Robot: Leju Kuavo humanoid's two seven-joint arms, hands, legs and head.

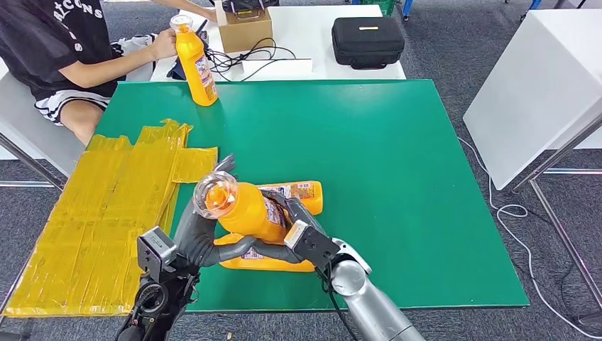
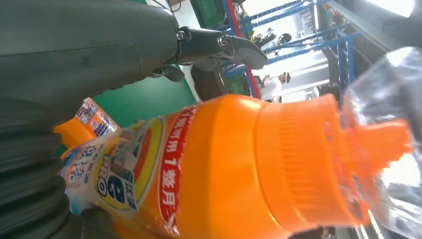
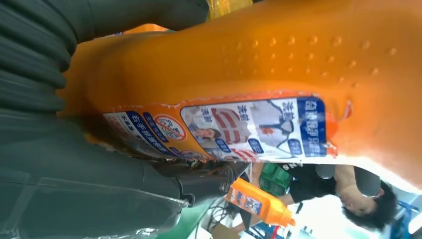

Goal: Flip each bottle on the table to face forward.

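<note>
Orange bottle [image 1: 245,209] gripped by right hand [image 1: 302,231]; right wrist view shows its back label, seemingly.

Green table [image 1: 397,177]: two orange bottles lying flat [image 1: 302,190], [image 1: 259,263]; one upright [image 1: 197,67], far edge.

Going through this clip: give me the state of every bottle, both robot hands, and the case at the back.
Held bottle: lifted off the table, tilted, clear cap toward the camera, gripped by the right hand.
Two lying bottles: flat on the green table.
Far bottle: upright, a person's hand on it.
Left hand: open, beside the held bottle.
Right hand: holds the held bottle.
Black case: closed.
</note>
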